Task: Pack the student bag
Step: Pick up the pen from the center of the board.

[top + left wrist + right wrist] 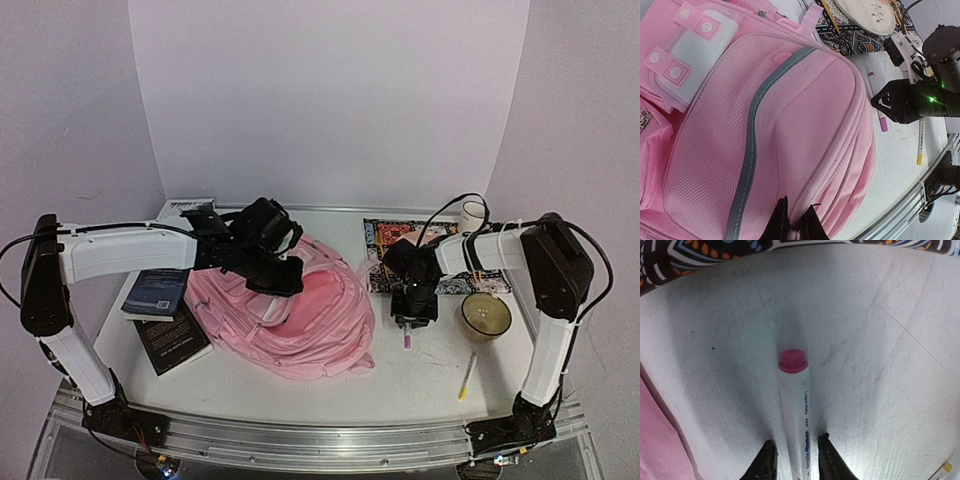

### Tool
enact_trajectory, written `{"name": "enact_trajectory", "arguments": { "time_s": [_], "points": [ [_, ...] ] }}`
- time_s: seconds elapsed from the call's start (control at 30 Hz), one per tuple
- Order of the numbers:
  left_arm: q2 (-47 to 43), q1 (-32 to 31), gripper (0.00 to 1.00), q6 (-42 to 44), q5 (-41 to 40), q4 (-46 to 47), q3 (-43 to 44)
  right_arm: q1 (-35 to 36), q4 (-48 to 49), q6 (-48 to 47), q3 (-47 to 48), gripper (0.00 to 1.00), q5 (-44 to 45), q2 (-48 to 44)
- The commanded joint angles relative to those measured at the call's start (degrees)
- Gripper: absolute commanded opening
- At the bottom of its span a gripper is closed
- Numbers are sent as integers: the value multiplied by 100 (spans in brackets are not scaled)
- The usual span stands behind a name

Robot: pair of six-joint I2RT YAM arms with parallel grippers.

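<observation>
Only right wrist view shows right hand (pixel 793 452) straddling pink marker (pixel 794 390).

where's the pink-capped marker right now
In the top view the pink-capped marker lies on the table right of centre, between the student bag and the yellow pen, under the right gripper, whose jaws straddle it.

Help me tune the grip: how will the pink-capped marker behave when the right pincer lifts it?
Probably stiff and light: the marker is a slim, straight plastic barrel. Its smooth round body may roll on the table or slip if the right pincer nips it off-centre.
</observation>
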Motion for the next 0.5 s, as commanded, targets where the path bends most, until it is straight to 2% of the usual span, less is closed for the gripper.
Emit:
{"name": "enact_trajectory", "arguments": {
  "time_s": [0.0, 0.07, 0.47],
  "points": [
    [-298, 25, 0, 28, 36, 337, 127, -28, -208, 9, -171, 21, -140, 406],
    [-286, 25, 0, 16, 37, 334, 130, -28, -192, -1, -197, 14, -191, 319],
    [-155, 25, 0, -4, 421, 345, 255, -20, 224, 147, -919, 0, -775, -1121]
  ]
}}
